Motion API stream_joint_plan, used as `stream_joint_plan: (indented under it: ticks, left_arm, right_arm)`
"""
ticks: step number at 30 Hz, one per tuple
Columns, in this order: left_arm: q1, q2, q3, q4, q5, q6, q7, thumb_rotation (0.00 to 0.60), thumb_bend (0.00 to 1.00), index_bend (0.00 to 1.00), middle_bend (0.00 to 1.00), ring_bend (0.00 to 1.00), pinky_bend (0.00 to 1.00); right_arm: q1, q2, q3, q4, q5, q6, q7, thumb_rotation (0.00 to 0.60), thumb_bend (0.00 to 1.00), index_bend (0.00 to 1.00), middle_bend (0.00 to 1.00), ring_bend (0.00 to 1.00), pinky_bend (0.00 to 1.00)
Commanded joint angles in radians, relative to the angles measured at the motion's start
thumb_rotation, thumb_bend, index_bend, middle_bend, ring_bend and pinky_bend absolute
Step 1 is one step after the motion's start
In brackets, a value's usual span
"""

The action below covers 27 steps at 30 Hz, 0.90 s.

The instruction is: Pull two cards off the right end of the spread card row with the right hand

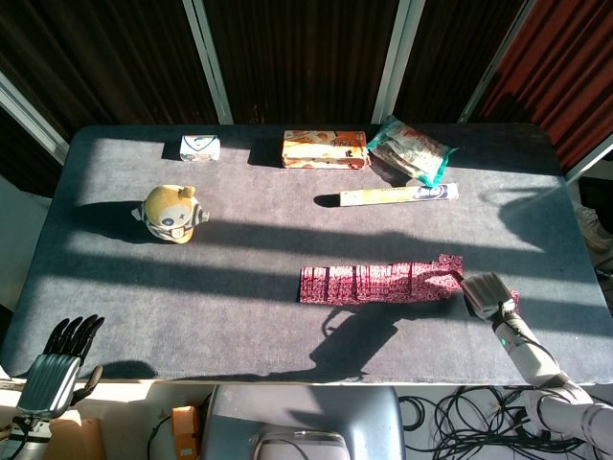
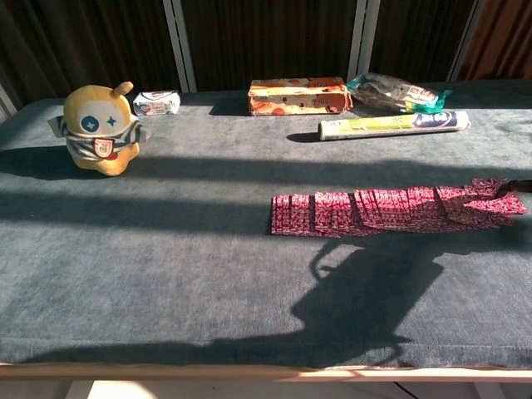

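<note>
The row of red-backed cards lies spread left to right on the dark table, right of centre. Its right-end cards are skewed toward the far side; the chest view shows them fanned out of line. My right hand lies low and palm-down just right of the row, with its fingertips touching that end. A small red patch shows beside the hand; I cannot tell if it is a card. My left hand hangs off the table's near left corner, fingers apart, holding nothing.
A yellow plush toy stands at the left. Along the far edge are a small white box, an orange carton and a snack bag. A long tube box lies behind the card row.
</note>
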Motion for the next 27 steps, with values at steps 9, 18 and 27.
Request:
stream_joint_plan:
  ticks: [9,18,27]
  left_arm:
    - [-0.023,0.009,-0.023,-0.036,-0.04,-0.052,0.029,0.6,0.42,0.0,0.08,0.06,0.07]
    - [-0.013,0.016,-0.026,-0.041,-0.025,-0.015,0.012,0.6,0.41,0.0,0.08,0.06,0.07]
    - [0.021,0.101,-0.049,-0.173,-0.125,-0.009,0.024,0.6,0.42,0.0,0.0,0.01,0.07]
  right_arm:
    - [0.051,-0.094,0.052,0.325,0.094,-0.132,0.082,0.6,0.72,0.2,0.95,1.0,1.0]
    - [-0.001,-0.007,0.061,0.193,-0.023,0.038,0.22,0.6,0.71,0.15,0.95,0.97,1.0]
    - [-0.235,0.265,0.019,-0.284,-0.151,0.486,0.248,0.6,0.4,0.0,0.27,0.29,0.7]
